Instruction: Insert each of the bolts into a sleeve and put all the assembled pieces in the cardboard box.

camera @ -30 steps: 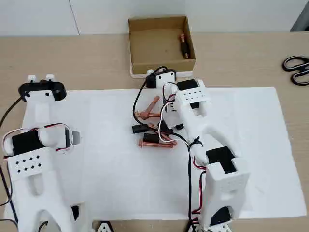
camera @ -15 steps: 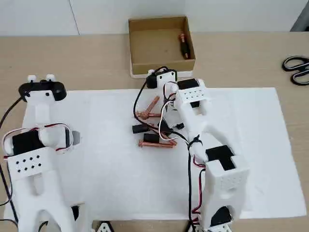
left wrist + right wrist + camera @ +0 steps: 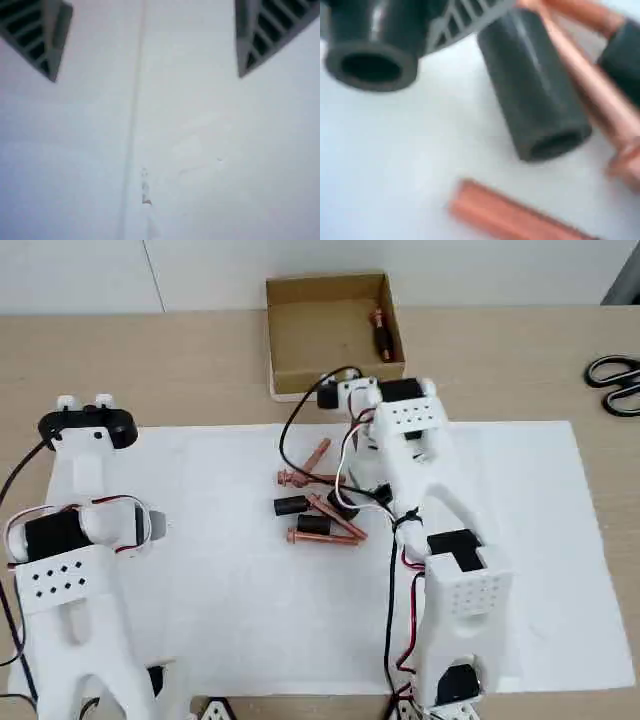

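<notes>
My right gripper (image 3: 346, 497) hangs over the pile of parts mid-sheet, shut on a black sleeve (image 3: 370, 55) whose open end faces the camera; one ribbed finger (image 3: 465, 17) lies against it. Below it a second black sleeve (image 3: 535, 100) lies on the paper beside copper bolts (image 3: 590, 95), with another bolt (image 3: 510, 215) apart from them. From above, three loose sleeves (image 3: 290, 506) (image 3: 313, 525) and several bolts (image 3: 322, 537) lie left of that gripper. The cardboard box (image 3: 290, 340) holds one assembled piece (image 3: 380, 332). My left gripper (image 3: 145, 75) stands open over bare paper at the far left (image 3: 85, 405).
White paper (image 3: 200, 580) covers the table's middle. Scissors (image 3: 615, 383) lie at the right edge. Loose black and red-white cables (image 3: 295, 430) run from the right arm's wrist over the parts. The box sits just behind that wrist.
The right arm's wrist has drawn back toward the box and to the right, uncovering more of the bolts. The left arm has not moved.
</notes>
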### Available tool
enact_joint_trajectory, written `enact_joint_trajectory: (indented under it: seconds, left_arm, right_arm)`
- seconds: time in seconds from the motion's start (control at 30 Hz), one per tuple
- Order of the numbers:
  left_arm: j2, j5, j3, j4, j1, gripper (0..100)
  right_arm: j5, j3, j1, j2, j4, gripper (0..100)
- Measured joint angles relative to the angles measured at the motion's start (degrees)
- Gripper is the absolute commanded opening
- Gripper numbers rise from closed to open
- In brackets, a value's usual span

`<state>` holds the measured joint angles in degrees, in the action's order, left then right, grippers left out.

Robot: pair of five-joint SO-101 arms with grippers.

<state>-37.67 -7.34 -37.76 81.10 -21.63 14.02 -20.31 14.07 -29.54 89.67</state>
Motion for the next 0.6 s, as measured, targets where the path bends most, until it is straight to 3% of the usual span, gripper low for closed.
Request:
enact_joint_trajectory:
  seconds: [0.4,0.6]
  left_arm:
    - [0.7,0.4,2.5,0.0,3.2,22]
    - [13.1,3.5,12.8,2.9,8.4,22]
  right_arm:
    - [0.0,-12.5,-0.3,1.7,8.0,0.6]
    - [0.0,-12.5,-2.6,11.5,8.3,0.6]
